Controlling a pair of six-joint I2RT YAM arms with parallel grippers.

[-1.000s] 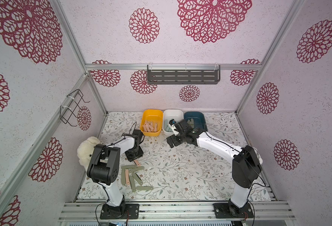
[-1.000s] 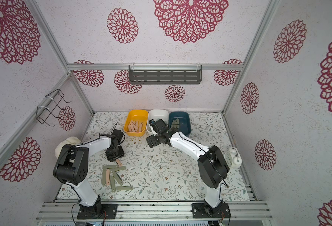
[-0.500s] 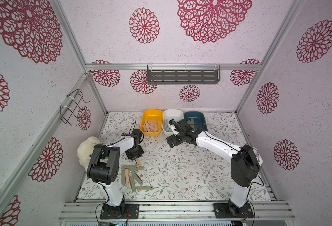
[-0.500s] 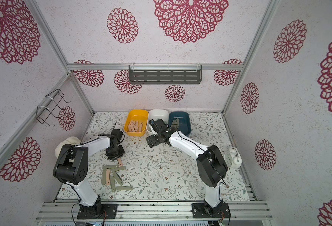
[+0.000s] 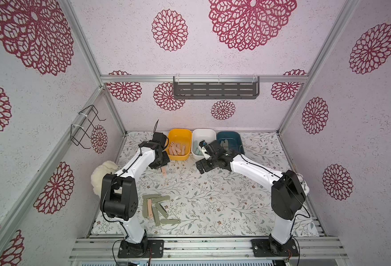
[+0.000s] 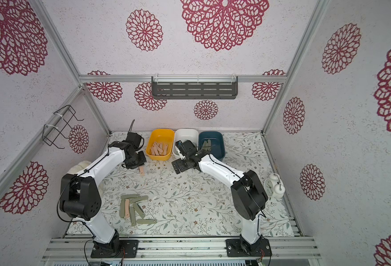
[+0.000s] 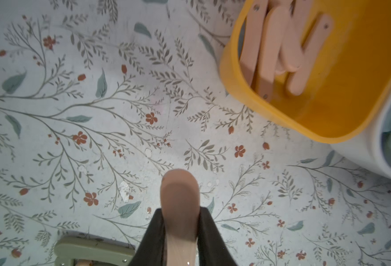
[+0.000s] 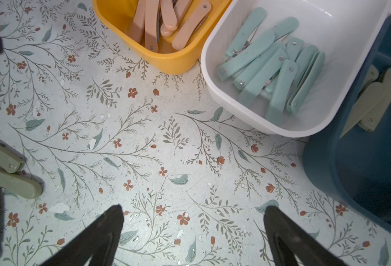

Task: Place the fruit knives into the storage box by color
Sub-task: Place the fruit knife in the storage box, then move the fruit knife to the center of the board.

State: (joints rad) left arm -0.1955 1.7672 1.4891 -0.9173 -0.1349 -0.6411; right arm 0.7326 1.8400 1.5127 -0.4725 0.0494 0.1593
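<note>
Left fingers [image 7: 153,235] clamped on pink knife [image 7: 179,191], held next to yellow bin [image 7: 328,110] where pinks go; right fingers [image 8: 107,230] wide open, empty, near white bin [image 8: 328,103].

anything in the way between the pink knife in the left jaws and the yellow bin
Nothing visible does. Only bare floral mat lies between the peach-pink fruit knife and the yellow bin; it just has to clear the bin's near wall.

Peach knives [image 8: 149,23], yellow box [image 8: 167,62]; mint knives [image 8: 259,76], white box [image 8: 351,46]; olive knives [image 8: 374,101], teal box [image 8: 321,165].
</note>
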